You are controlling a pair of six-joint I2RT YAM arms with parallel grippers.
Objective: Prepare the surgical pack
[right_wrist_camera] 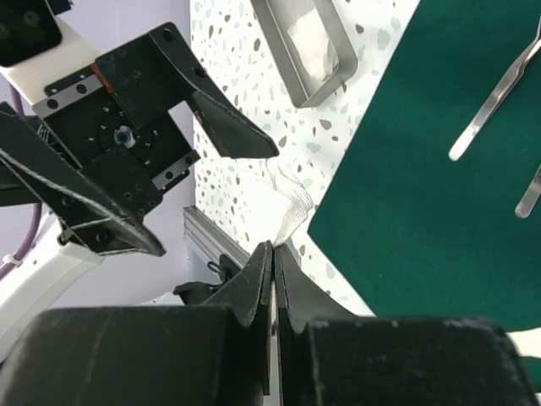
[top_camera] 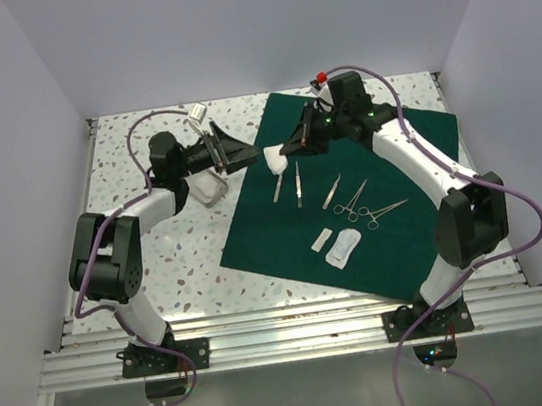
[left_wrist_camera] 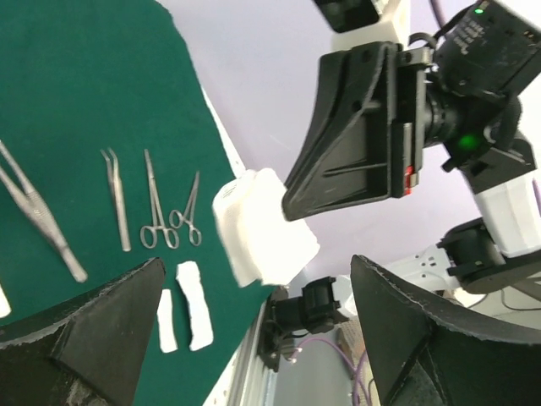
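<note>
Now: drape [top_camera: 265,234] lies spread flat on the table [top_camera: 179,266], right of centre, with instruments [top_camera: 298,187] and pads [top_camera: 342,246] laid out on it. Over its far-left corner the right gripper [top_camera: 286,149] is pinched tight on a wad of gauze [top_camera: 275,160]. Facing it, the left gripper [top_camera: 237,152] has jaws wide, with the gauze just ahead of the gap in its wrist view. Tray [top_camera: 210,187] sits under the left arm, beside the drape edge; something white inside, possibly more gauze, hard to say. Reads as a hand-off, right to left. To do it well: bring the left jaws around the free bulk of the wad, clear of the right fingertips; clamp firmly before the right lets go; keep the wad above the instruments so nothing drags.
</note>
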